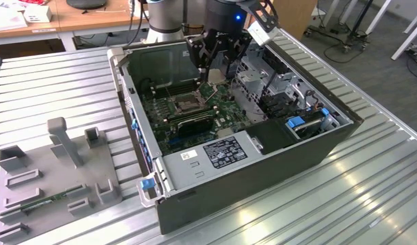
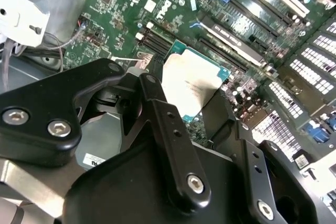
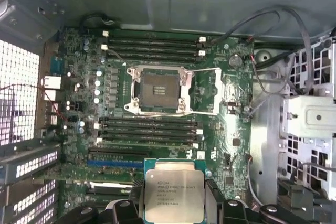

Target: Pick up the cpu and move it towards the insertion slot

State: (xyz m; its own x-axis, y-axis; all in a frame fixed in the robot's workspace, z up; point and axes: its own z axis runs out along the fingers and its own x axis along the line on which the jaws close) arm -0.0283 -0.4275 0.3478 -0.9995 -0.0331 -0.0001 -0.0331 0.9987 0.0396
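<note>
- Occlusion first: in the first wrist view, the cpu (image 3: 169, 194) was cut off along its near edge by the picture border, and my fingers (image 3: 216, 203) showed just as dark stubs on either side of it.
- In the second wrist view, black linkage covered only edges of the cpu (image 2: 190, 83); most of it sat in plain view.
- In the exterior view, my gripper (image 1: 214, 71) hung inside the open computer case (image 1: 263, 168), and the cpu (image 1: 214, 76) read as a small pale sliver between the fingertips; hard to make out more.
- Grip state: fingers were closed narrow on the cpu's two opposite edges, chip held clear above the motherboard (image 3: 220, 129), metal face toward the first wrist camera.
- Insertion slot (image 3: 158, 91) sat uncovered, dark centre visible, silvery frame around it, wire lever running beside it.
- Slot lay between two banks of long black memory slots (image 3: 149, 129); the cpu was over the board past the nearer bank, well apart from the socket.
- Same slot in the exterior view (image 1: 183, 104), low in the case, down-left of my gripper there.
- Grey plastic fixture (image 1: 51, 178) stood on the slatted table (image 1: 345, 204) at the exterior view's left, apart from the case.
</note>
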